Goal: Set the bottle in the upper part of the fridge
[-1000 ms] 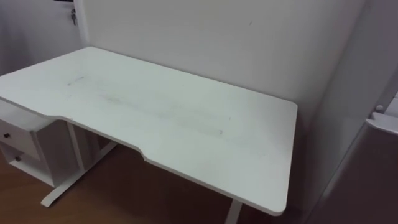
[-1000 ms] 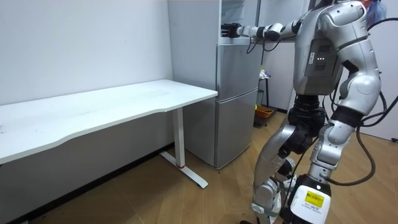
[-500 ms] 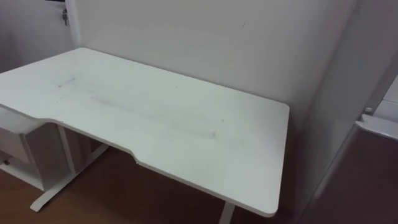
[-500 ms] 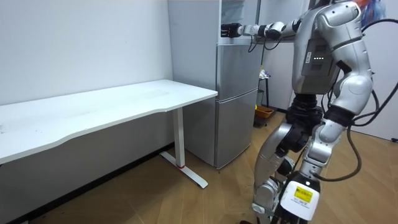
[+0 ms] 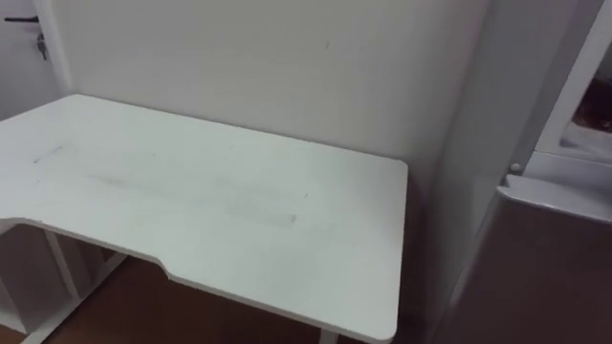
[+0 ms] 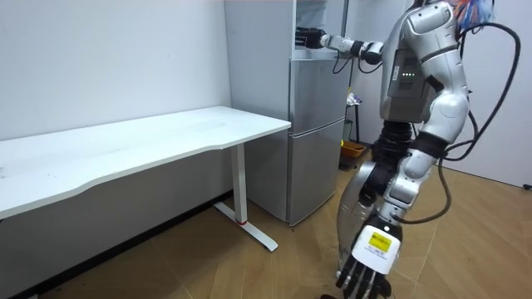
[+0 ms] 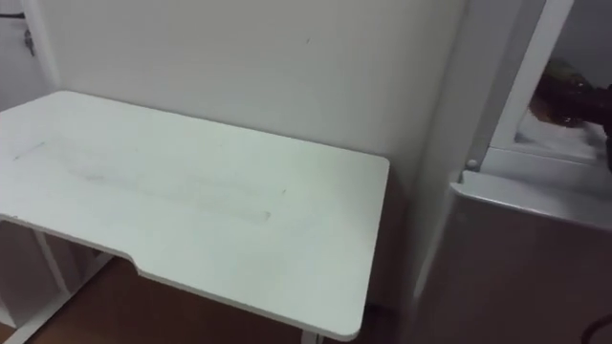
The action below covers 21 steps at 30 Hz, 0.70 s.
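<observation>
Right robot hand (image 6: 309,38) is stretched out at shoulder height to the mouth of the upper fridge (image 6: 320,12), whose door is open. From the room view I cannot tell whether it grips anything. Left robot hand (image 6: 366,278) hangs low beside the legs, loosely spread and holding nothing. A dark brownish shape just inside the compartment, at the edge of the right eye view, is probably the bottle (image 7: 569,86). It is too blurred to say whether it stands on the shelf or is carried.

The robot stands before the fridge, with the white counter (image 5: 210,201) to its left.

The step in hand looks like the reach for the bottle. To do it well, the hand should go well past the sill, open, and be closed only once the bottle is between its fingers. The arm should then draw straight back, clear of the door frame. Turning the head toward the compartment would help, since the eyes mostly face the counter.
</observation>
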{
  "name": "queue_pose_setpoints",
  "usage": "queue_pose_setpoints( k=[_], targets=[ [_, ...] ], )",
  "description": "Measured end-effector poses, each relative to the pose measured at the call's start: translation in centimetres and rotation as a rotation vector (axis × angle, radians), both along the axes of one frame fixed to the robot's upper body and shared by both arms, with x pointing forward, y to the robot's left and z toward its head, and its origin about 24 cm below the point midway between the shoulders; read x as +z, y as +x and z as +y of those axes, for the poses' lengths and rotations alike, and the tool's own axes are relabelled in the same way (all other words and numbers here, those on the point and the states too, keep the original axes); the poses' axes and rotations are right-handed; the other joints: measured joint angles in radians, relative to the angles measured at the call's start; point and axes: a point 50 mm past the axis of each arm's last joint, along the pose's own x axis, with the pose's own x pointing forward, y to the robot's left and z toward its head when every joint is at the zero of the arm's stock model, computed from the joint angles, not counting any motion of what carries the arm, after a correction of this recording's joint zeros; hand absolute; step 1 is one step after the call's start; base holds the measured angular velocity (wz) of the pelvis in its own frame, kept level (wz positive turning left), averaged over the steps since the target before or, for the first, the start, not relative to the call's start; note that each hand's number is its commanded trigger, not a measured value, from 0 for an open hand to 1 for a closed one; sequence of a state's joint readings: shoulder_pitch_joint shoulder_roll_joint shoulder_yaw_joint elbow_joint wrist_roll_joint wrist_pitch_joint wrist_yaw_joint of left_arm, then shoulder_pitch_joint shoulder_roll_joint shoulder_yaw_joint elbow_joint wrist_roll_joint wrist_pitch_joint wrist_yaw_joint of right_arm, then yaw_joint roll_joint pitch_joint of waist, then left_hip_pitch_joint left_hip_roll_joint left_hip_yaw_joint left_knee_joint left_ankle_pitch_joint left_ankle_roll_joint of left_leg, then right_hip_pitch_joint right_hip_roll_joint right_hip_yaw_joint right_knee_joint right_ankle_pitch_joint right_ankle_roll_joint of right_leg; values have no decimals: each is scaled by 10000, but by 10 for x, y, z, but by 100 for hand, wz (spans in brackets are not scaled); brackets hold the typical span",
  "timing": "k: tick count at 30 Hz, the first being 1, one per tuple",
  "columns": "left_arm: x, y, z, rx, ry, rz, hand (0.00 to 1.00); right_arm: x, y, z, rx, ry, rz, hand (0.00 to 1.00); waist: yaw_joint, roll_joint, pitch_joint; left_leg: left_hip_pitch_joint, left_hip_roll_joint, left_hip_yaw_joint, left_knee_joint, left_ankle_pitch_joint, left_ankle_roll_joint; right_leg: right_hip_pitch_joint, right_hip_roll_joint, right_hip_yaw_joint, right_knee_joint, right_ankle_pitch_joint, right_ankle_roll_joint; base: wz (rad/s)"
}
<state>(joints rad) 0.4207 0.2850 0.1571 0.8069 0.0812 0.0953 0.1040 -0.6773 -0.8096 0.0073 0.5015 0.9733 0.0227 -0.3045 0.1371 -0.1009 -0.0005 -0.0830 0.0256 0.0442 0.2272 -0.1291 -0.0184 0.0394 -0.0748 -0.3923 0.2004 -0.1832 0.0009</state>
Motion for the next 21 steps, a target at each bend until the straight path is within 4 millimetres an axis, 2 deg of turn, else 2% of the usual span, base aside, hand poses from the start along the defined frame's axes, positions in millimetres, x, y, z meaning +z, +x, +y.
queue_pose_setpoints(
  k=[4, 5, 12, 14, 16, 18, 20, 21],
  targets=[
    [-1, 1, -3, -33, -88, -85, 0, -6, -1, 21, 725, -76, -182, 0, -162, -63, -21, 351, -9, 155, -229, -5, -2, 228, 18, 238, -137, -12, 18, -14],
    [-2, 2, -5, -31, -122, -119, 0, -6, -2, 27, 937, -95, -295, 0, -242, -58, -4, 443, -1, 246, -249, -23, -5, 268, 24, 327, -154, -12, 24, -17],
    [-8, 10, -14, -213, -324, -118, 0, 7, -19, 60, 1754, -1070, -1712, 0, -467, 138, 67, 604, 12, 375, -242, -116, 4, 303, 26, 450, -153, -13, 42, -8],
    [-11, 13, -17, -284, -411, -18, 0, 5, -23, 71, 2016, -1178, -2049, 0, -489, 217, 80, 672, 16, 393, -253, -117, 2, 331, 33, 481, -153, -14, 44, -5],
    [-14, 15, -21, -520, -537, 151, 0, -4, -27, 81, 2358, -989, -2182, 0, -487, 338, 96, 794, 44, 490, -266, -152, -12, 405, 53, 614, -166, -14, 44, -13],
    [-17, 14, -27, -745, -707, 325, 0, -29, -32, 89, 2582, -724, -1726, 0, -480, 438, 23, 969, 72, 624, -261, -227, -17, 506, 61, 713, -171, -23, 57, -17],
    [-19, 13, -32, -750, -843, 327, 0, -46, -38, 93, 2641, -689, -1382, 0, -507, 523, 32, 1022, 79, 727, -275, -242, -4, 489, 62, 876, -146, -22, 59, -20],
    [-19, 17, -34, -838, -913, 265, 0, -55, -43, 94, 2723, -552, -1172, 0, -529, 590, 11, 1051, 88, 819, -299, -248, 4, 471, 62, 911, -143, -18, 67, -18]
  ],
)
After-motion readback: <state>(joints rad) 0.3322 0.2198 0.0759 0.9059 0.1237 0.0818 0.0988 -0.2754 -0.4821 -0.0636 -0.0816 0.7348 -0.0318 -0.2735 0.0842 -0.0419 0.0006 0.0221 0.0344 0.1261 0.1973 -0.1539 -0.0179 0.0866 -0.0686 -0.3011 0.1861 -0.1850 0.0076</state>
